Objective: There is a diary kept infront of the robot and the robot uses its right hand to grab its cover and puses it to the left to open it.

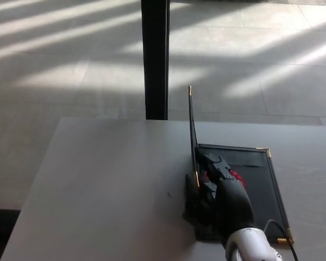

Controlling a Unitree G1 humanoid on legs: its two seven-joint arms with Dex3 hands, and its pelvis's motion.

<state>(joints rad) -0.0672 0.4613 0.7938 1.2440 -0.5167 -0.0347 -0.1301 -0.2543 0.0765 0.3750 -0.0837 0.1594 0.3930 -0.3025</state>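
While your right hand (216, 182), the black one with thick fingers on the end of a dark forearm with a white cuff, sits against the cover, the black diary with gold corner tips (244, 187) lies half opened on the pale grey table (108, 185). You have the thin black cover (192, 128) standing almost upright on edge, rising from the spine side of the diary, its top gold corner reaching past the table's far edge as seen from the head camera. Your fingers press against the lower part of that cover from its right side, just over the dark inside page; you cannot tell from this angle whether they are wrapped around the cover's edge or only pushing flat against it. A little red shows on the inside page beside the knuckles. The base of the diary lies flat, to the right of the upright cover, with gold tips at its far right and near right corners. A tiny dark speck (169, 194) rests on the table just left of the diary. Beyond the diary, past the table's far edge, a dark vertical post (155, 60) stands on the sunlit tiled floor (60, 65). Your left hand does not show.
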